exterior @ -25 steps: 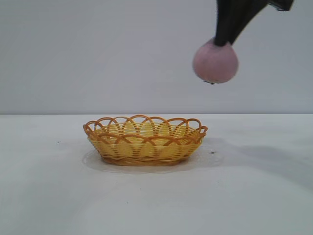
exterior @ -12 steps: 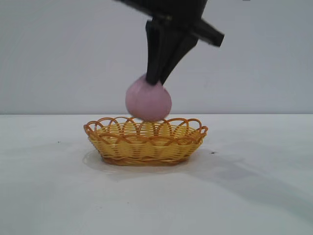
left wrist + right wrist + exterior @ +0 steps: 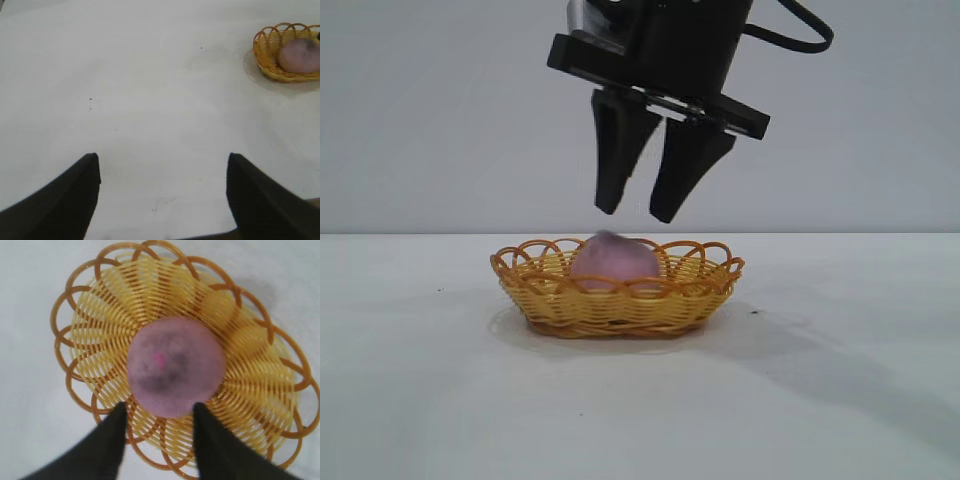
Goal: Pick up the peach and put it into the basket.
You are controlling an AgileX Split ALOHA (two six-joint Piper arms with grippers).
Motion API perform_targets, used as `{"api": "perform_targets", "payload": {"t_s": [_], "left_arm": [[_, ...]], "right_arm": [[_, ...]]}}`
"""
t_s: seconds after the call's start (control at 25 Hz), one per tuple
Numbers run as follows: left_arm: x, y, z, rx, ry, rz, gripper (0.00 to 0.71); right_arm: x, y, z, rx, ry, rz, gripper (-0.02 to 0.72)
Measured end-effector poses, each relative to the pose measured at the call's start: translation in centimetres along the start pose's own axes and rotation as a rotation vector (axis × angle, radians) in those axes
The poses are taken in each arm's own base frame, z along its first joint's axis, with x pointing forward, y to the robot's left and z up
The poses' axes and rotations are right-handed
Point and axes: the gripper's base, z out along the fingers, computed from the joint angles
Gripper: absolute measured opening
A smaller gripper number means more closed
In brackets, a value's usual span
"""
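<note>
Above the basket (image 3: 617, 290), your right pincer (image 3: 635, 212) hangs with its two dark fingers pointing down and spread apart, holding nothing. Its tips are clear of the peach (image 3: 612, 262), with a gap of grey wall showing between them and the fruit.

You can see the peach lying inside the basket, its rounded pink-purple top rising a little over the looped rim. From the right wrist view, the peach (image 3: 175, 372) sits near the middle of the woven yellow-orange basket (image 3: 260, 365), with a darker smudge and a small pink fleck on its upper face. The two fingertips (image 3: 107, 440) of the right pincer (image 3: 160, 440) frame the near edge of the fruit without touching it.

Your basket rests on a plain white bench (image 3: 840, 400), roughly centred in the exterior view, and casts a soft shadow to its right.

Your left pincer (image 3: 162, 195) is well apart from the work, over bare bench. Its fingers are wide open and empty. In that view, the basket (image 3: 265, 50) with the peach (image 3: 299, 55) shows far off at the edge.
</note>
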Motion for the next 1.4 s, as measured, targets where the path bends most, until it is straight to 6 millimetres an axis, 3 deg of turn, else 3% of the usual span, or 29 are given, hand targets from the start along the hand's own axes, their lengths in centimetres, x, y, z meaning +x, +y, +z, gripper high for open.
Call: {"api": "perform_targets", "payload": {"t_s": [0.04, 0.16, 0.2, 0.36, 0.64, 0.88, 1.0, 1.16, 1.4], "left_arm": [[0.0, 0.0, 0.0, 0.000, 0.000, 0.000, 0.466], [0.0, 0.0, 0.0, 0.000, 0.000, 0.000, 0.466], [0.0, 0.0, 0.0, 0.000, 0.000, 0.000, 0.466], [0.0, 0.0, 0.0, 0.000, 0.000, 0.000, 0.466], [0.0, 0.0, 0.0, 0.000, 0.000, 0.000, 0.466], [0.0, 0.0, 0.0, 0.000, 0.000, 0.000, 0.466], [0.0, 0.0, 0.0, 0.000, 0.000, 0.000, 0.466], [0.0, 0.0, 0.0, 0.001, 0.000, 0.000, 0.466], [0.0, 0.0, 0.0, 0.001, 0.000, 0.000, 0.466]], "right_arm": [[0.0, 0.0, 0.0, 0.002, 0.000, -0.001, 0.486], [0.0, -0.1, -0.7, 0.032, -0.011, -0.029, 0.482], [0.0, -0.1, -1.3, 0.050, -0.020, -0.044, 0.523], [0.0, -1.7, -3.7, 0.103, -0.066, -0.038, 0.508], [1.3, -9.4, -7.6, 0.166, -0.099, 0.151, 0.508], [3.9, -16.2, -10.0, 0.208, -0.095, 0.335, 0.508], [5.3, -18.5, -10.9, 0.217, -0.087, 0.406, 0.508], [6.1, -18.8, -11.8, 0.206, -0.071, 0.436, 0.508], [6.9, -16.4, -15.3, 0.171, -0.089, 0.428, 0.508]]}}
